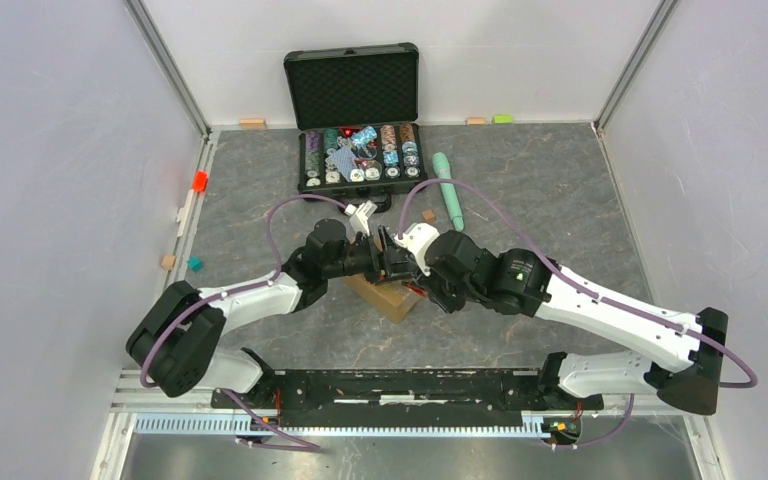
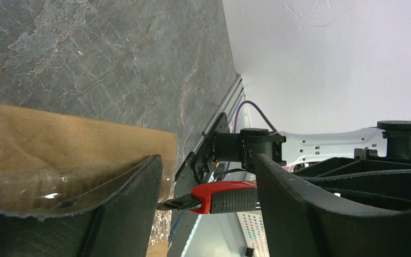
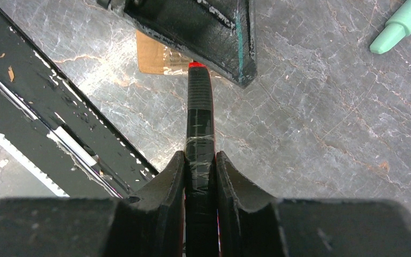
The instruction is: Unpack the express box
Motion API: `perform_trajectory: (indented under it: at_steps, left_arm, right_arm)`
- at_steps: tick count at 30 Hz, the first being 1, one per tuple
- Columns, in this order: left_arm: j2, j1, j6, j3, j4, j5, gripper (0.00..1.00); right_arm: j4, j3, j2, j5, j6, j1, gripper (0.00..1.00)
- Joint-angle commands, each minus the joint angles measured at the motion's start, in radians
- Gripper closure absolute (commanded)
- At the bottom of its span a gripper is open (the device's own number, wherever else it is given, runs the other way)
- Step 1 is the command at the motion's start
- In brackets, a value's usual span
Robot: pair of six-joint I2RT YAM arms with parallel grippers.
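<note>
Dial centred on the express box, seen from above. The left arm closes off 8 to 9 o'clock and the right arm closes off 3 to 4 o'clock. Both meet over the box.

At 12 o'clock the open chip case blocks the far side. The green marker lies at 1 o'clock.

The table is bare and passable at 2 o'clock beyond the marker. It is also passable at 6 o'clock, up to the mounting rail.

At 9 o'clock, small blocks sit near the left wall (well apart from the box).

The gap between the spread fingers of the left gripper is occupied by the cutter.
</note>
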Motion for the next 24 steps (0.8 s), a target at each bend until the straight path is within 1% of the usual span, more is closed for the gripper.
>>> perform_trajectory:
  at_steps: [1, 8, 15, 18, 20, 22, 24]
  left_arm:
    - [0.076, 0.044, 0.177, -0.059, -0.293, -0.052, 0.27]
    - [0.083, 0.047, 0.192, -0.047, -0.301, -0.048, 0.28]
    - [0.056, 0.048, 0.186, -0.016, -0.311, -0.033, 0.27]
    - [0.004, 0.050, 0.207, 0.059, -0.371, -0.023, 0.24]
    - [-0.052, 0.061, 0.255, 0.137, -0.440, -0.023, 0.20]
    - [-0.108, 0.083, 0.338, 0.219, -0.515, -0.008, 0.16]
    - [-0.139, 0.091, 0.455, 0.315, -0.590, 0.065, 0.16]
  right_arm:
    - [-0.105, 0.044, -0.014, 0.015, -0.035, -0.014, 1.00]
    - [-0.141, 0.023, -0.041, -0.037, -0.028, -0.015, 1.00]
    - [-0.173, 0.051, -0.083, -0.004, 0.007, -0.016, 1.00]
    - [-0.132, 0.043, -0.106, -0.021, 0.012, -0.022, 1.00]
    - [-0.097, 0.023, -0.129, -0.059, 0.008, -0.029, 1.00]
    - [-0.062, 0.009, -0.158, -0.109, 0.000, -0.030, 1.00]
    - [-0.033, -0.003, -0.194, -0.171, -0.010, -0.029, 1.00]
